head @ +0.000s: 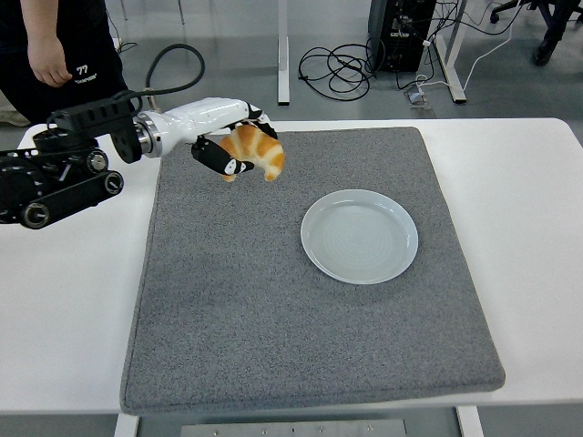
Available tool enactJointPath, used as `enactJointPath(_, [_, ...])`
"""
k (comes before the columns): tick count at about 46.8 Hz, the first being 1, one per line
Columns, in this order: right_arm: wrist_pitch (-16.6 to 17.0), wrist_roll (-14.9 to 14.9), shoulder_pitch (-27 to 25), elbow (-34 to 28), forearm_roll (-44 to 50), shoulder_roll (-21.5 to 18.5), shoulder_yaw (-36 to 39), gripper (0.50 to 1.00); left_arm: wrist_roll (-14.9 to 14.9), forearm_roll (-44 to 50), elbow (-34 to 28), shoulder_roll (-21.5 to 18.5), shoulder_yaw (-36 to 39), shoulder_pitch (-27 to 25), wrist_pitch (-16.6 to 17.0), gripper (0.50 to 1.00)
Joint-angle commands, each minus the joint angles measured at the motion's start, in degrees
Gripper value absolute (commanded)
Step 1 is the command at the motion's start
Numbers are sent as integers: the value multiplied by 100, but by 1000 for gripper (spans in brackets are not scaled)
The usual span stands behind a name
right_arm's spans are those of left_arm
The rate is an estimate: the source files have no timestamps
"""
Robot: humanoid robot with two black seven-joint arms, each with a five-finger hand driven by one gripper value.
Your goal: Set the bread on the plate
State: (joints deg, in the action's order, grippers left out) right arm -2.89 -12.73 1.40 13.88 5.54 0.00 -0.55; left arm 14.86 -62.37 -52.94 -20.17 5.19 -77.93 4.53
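White table carries a grey mat; its pale plate sits empty, right of and nearer than the left hand, whose fingers clamp the bread aloft, long axis slanting toward it.

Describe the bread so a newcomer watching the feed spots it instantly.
Start at the grey felt mat covering the white table, then look to its far left corner. There the robot's left hand grips a golden-brown, crescent-shaped croissant above the mat. It is the only food; the pale round plate is empty.
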Motion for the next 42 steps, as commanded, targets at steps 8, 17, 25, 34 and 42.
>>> enactJointPath(8, [-1, -1, -9, 1, 0, 0, 2, 1000, 8, -3, 680, 997, 17, -82, -136, 533])
enactJointPath(17, [-1, -1, -9, 1, 0, 0, 2, 1000, -1, -12, 689, 1516, 34, -109, -145, 533])
enactJointPath(25, [-1, -1, -17, 1, 0, 0, 2, 1000, 17, -38, 698, 1832, 78, -100, -233, 539])
enactJointPath(34, [-1, -1, -35, -8, 0, 0, 2, 1000, 8, -12, 706, 2017, 360, -21, -215, 539])
enactJointPath(42, [-1, -1, -52, -8, 0, 0, 2, 1000, 8, -21, 759, 2017, 360, 181, -180, 549])
